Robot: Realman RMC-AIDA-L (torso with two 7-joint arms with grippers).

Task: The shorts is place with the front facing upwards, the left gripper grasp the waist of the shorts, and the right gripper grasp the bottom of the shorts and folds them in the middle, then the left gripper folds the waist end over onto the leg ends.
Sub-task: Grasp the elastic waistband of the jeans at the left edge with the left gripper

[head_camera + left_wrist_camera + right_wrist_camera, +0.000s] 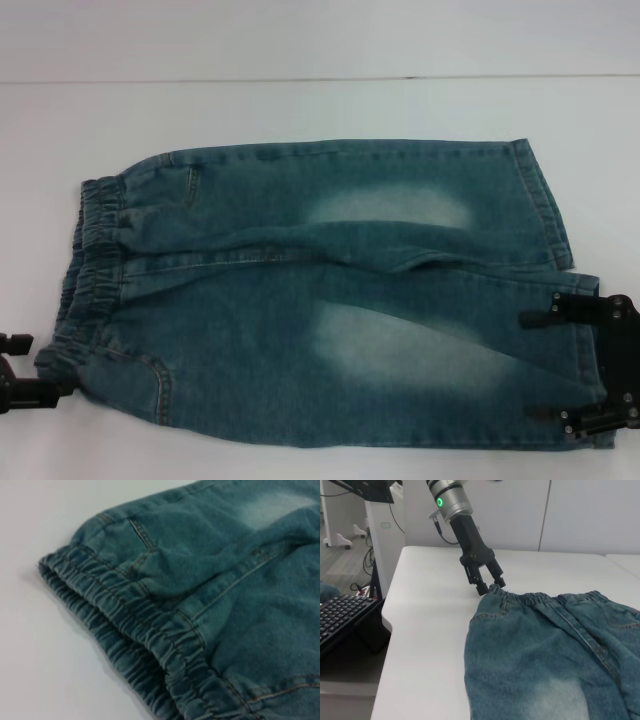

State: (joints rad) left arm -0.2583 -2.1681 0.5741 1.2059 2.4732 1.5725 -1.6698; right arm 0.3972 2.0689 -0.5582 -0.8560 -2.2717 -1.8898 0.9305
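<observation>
Lying flat and spread on the white table (320, 100), the denim shorts (320, 290) fill the middle of the head view, front side up; the elastic waistband (85, 270) points toward the robot's left and the two leg hems (550, 220) toward its right; pale faded patches mark each thigh, and a fold of cloth runs along the seam between the legs. From the left wrist view the gathered waistband (150, 645) lies close under the camera, with a slit pocket (140, 532) just beyond it.

At the near corner of the waistband sits the left gripper (487, 586); the right wrist view shows its two dark fingers (497, 577) wide apart, tips down at the very edge of the band, touching or all but touching the cloth; they do not pinch any fabric. In the head view only a part of this gripper shows at the frame's left edge (25, 385), beside the same corner.

Over the nearer leg's hem hangs the right gripper (540, 365); its two black fingers (535, 320) stand wide apart, spread along the hem edge and hovering clear of the denim.

Off the table's end, the right wrist view shows a black keyboard (342, 617) on a lower surface.
</observation>
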